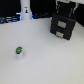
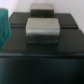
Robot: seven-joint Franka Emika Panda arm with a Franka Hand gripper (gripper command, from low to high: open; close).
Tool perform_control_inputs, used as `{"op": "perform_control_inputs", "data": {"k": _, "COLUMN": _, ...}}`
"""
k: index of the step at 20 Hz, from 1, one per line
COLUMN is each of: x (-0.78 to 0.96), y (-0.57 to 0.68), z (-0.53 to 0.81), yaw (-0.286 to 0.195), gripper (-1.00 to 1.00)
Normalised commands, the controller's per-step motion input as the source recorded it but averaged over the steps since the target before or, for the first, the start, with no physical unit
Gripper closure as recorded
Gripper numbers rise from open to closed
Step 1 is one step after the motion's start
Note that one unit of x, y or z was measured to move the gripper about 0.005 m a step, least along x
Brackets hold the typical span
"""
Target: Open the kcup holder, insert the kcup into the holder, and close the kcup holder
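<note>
kcup point(image 1: 19, 50) alone on open table point(image 1: 45, 65), kcup holder point(image 1: 63, 27) well apart, jaws' state cannot be told

kcup holder point(image 1: 63, 26): matt black, pale panels | table point(image 1: 45, 60): smooth white

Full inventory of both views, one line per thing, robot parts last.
kcup holder: 1, black box with two pale front panels, on the table toward the exterior view's upper right; appears closed. Fills the wrist view close up.
kcup: 1, white cup with green top, standing alone on the table at the exterior view's left, well apart from the holder.
white bottle-shaped object: 1, white with a black mark, at the table's back edge.
table: 1, white surface.
teal object: 1, at the wrist view's edge; too blurred to identify.
robot arm: dark gripper, above the holder; gripper state cannot be told.
</note>
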Motion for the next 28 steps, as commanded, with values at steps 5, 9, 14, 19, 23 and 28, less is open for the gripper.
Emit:
{"op": "perform_control_inputs", "data": {"k": 5, "x": -0.25, "y": 0.28, "z": -0.43, "yaw": -0.071, "gripper": -1.0}}
{"op": "perform_control_inputs", "data": {"k": 9, "x": -0.32, "y": 0.16, "z": -0.42, "yaw": -0.038, "gripper": -1.0}}
{"op": "perform_control_inputs", "data": {"k": 14, "x": -0.39, "y": 0.07, "z": -0.39, "yaw": -0.022, "gripper": -1.0}}
{"op": "perform_control_inputs", "data": {"k": 19, "x": -0.39, "y": 0.0, "z": -0.4, "yaw": -0.021, "gripper": -1.0}}
{"op": "perform_control_inputs", "data": {"k": 23, "x": -0.33, "y": 0.01, "z": -0.26, "yaw": -0.011, "gripper": -1.0}}
{"op": "perform_control_inputs", "data": {"k": 28, "x": -0.07, "y": 0.01, "z": -0.01, "yaw": 0.0, "gripper": 1.0}}
